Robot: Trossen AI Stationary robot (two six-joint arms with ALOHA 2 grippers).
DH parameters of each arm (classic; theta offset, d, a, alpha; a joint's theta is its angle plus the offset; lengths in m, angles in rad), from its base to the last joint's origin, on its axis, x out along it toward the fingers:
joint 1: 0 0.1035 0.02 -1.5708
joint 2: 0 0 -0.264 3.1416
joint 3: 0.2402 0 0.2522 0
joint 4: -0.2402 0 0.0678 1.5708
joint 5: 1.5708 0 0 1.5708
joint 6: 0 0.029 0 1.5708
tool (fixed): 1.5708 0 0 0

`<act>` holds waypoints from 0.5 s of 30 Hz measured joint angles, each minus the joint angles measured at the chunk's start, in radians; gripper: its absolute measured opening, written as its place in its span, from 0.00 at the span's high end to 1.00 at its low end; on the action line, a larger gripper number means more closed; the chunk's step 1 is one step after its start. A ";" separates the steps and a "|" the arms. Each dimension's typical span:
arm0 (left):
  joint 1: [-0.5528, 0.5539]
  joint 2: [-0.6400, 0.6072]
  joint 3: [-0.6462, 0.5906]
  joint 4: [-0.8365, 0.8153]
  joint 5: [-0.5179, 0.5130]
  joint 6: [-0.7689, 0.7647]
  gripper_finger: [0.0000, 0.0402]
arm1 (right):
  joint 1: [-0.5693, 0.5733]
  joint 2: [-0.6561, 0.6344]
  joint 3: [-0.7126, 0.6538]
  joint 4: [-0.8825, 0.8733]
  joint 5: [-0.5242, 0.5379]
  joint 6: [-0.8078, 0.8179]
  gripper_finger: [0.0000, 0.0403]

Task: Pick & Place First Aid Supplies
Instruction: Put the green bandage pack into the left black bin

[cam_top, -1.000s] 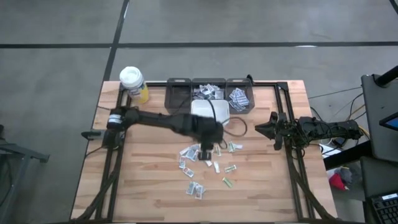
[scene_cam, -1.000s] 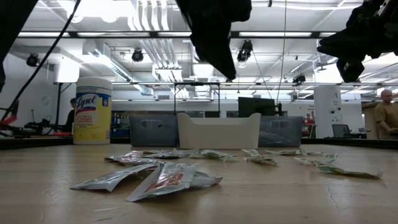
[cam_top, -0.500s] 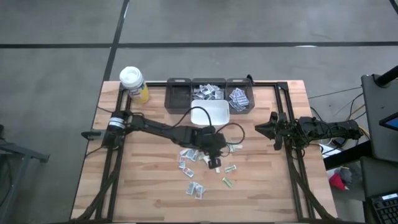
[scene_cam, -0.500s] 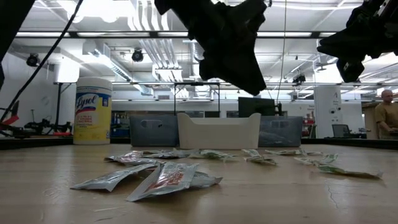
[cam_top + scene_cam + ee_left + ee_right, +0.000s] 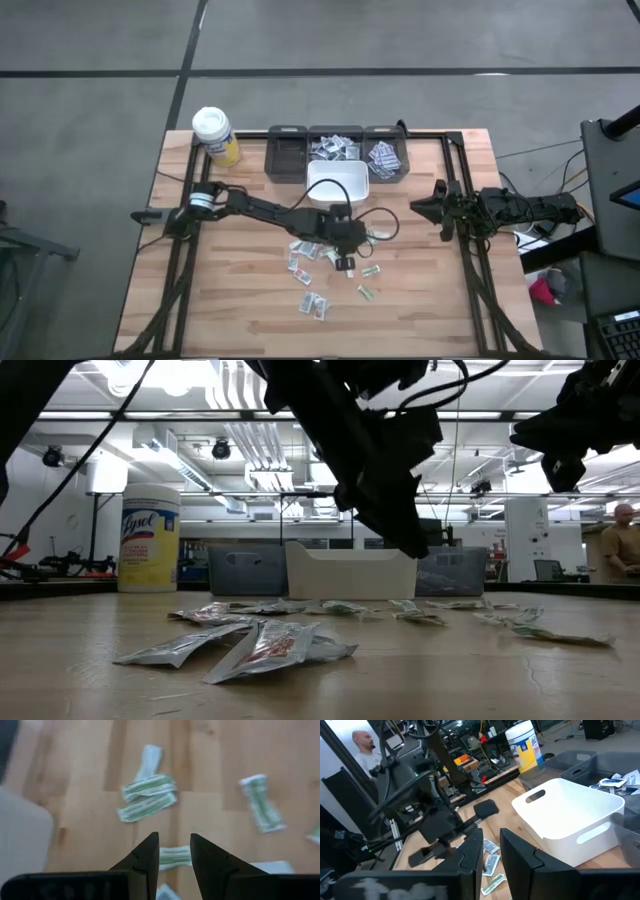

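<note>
Left claw open-jawed above scattered packets

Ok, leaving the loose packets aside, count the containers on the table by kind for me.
dark bins: 3
white bin: 1
wipes canister: 1
Total: 5
</note>
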 joint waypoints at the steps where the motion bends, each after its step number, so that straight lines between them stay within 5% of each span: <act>1: 0.003 0.003 0.001 0.001 -0.015 0.007 0.74 | 0.000 0.000 0.000 0.000 0.000 0.000 0.84; 15: 0.017 0.076 0.007 -0.061 -0.029 0.011 0.74 | 0.000 0.000 0.000 0.000 -0.003 0.000 0.84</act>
